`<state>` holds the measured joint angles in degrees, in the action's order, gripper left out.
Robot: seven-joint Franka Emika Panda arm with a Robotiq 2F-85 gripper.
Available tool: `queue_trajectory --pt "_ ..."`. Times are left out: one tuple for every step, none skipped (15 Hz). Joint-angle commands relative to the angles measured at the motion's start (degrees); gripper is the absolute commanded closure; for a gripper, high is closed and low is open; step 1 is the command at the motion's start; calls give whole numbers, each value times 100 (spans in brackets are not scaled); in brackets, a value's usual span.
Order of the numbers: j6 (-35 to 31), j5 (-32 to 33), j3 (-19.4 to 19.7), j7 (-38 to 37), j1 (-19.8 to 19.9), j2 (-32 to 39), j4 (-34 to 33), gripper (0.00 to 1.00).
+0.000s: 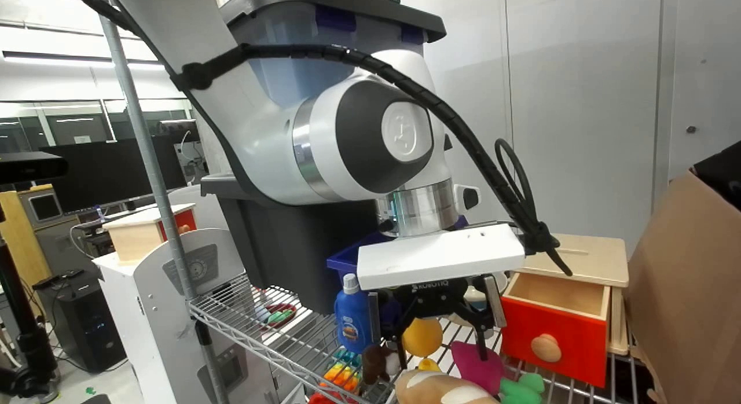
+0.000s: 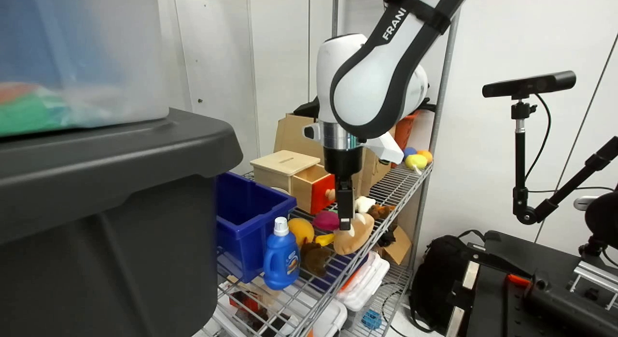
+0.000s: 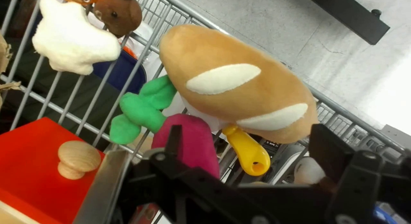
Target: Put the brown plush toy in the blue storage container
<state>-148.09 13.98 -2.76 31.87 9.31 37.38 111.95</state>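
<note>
Tan-brown plush [image 3: 237, 92] prob. light, soft, squashy; best pinched across its width, mid-length. Gripper [image 3: 249, 139] spread wide, nothing held. Blue bin [image 2: 241, 245] left of plush in an exterior view.

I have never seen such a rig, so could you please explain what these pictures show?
The machine is a robot arm ending in a black gripper, which is open and holds nothing. Two pictures come from cameras standing apart from the robot; the wrist view comes from a camera on the arm itself, looking down past the gripper. On the wire shelf lie a tan bread-shaped plush, a brown plush toy, a magenta-and-green plush and a yellow ball. A blue bottle stands near a blue bin, and a wooden box has its red-fronted drawer open.
</note>
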Motion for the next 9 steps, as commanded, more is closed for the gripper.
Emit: queue_trajectory --pt "-15 -159 -155 227 125 123 -135 0" --pt "-8 -176 -168 232 119 116 -117 0" --pt "-18 -201 -187 250 121 106 -87 0" --pt "-24 -212 -199 256 116 97 -66 0" --pt "-21 -219 -206 250 107 86 -48 0" --pt "-25 -223 -215 246 104 76 -33 0" --pt "-26 -223 -221 242 102 67 -16 0" --pt "-25 -227 -227 241 105 59 0 0" --pt "-40 -228 -231 237 106 49 34 0"
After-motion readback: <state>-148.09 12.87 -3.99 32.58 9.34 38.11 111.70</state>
